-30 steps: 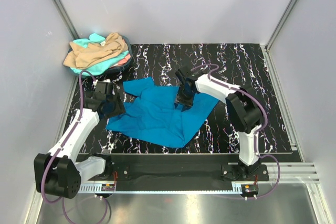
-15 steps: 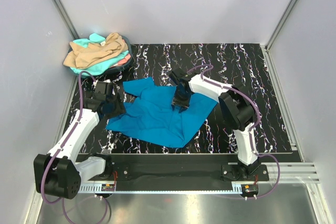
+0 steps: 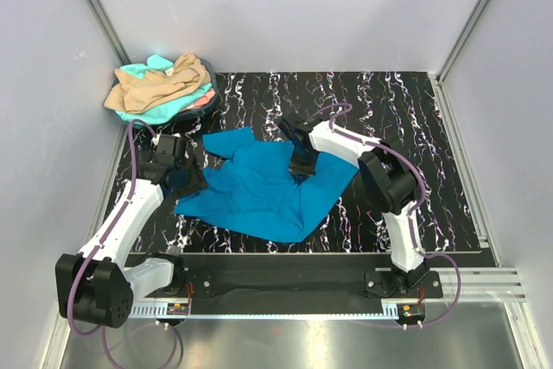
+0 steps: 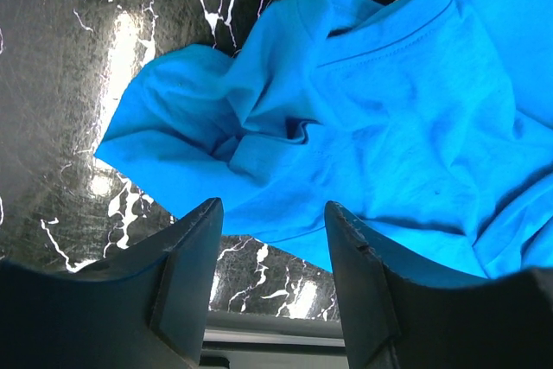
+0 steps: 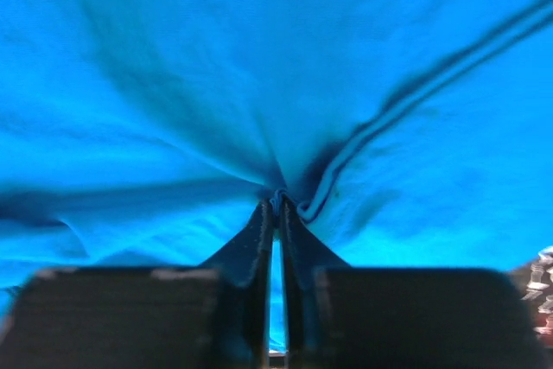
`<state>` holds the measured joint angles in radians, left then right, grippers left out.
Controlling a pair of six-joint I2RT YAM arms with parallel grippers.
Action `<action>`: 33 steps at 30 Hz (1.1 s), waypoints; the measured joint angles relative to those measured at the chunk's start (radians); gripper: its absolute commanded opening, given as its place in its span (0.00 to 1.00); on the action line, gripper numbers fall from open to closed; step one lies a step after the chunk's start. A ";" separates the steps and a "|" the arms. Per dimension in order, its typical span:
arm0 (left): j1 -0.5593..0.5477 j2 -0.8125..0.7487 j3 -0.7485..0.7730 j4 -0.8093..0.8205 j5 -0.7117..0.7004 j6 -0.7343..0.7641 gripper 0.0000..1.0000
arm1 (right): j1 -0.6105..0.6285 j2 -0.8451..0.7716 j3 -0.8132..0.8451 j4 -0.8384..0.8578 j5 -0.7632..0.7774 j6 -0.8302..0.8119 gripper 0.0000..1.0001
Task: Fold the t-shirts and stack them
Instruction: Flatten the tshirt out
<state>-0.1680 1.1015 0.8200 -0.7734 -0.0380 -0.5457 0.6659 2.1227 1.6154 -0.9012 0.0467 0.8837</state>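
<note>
A bright blue t-shirt (image 3: pixel 259 192) lies crumpled on the black marbled table (image 3: pixel 415 110); it also fills the left wrist view (image 4: pixel 363 118) and the right wrist view (image 5: pixel 173 84). My right gripper (image 3: pixel 302 166) is shut on a pinch of the blue cloth near its upper right part (image 5: pixel 278 200). My left gripper (image 3: pixel 173 170) is open and empty at the shirt's left edge, its fingers (image 4: pixel 186 274) above the table. A heap of tan-beige (image 3: pixel 155 82), mint-turquoise (image 3: pixel 138 71) and coral-pink (image 3: pixel 201 101) shirts sits at the back left corner.
Grey walls with metal posts close the table on three sides. The arms' black base rail (image 3: pixel 285 278) runs along the near edge. Bare marbled table lies to the right and behind the blue shirt.
My right gripper has moved a little left over the blue shirt. The left arm has barely shifted.
</note>
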 measured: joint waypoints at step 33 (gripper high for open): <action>-0.114 0.357 0.127 -0.044 -0.151 0.017 0.28 | -0.043 -0.897 -0.679 -0.086 0.139 0.031 0.00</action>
<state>-0.2825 1.4582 0.9466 -0.8177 -0.1894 -0.5285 0.6228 1.2259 0.9363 -0.9871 0.1856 0.9150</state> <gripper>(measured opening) 0.292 0.017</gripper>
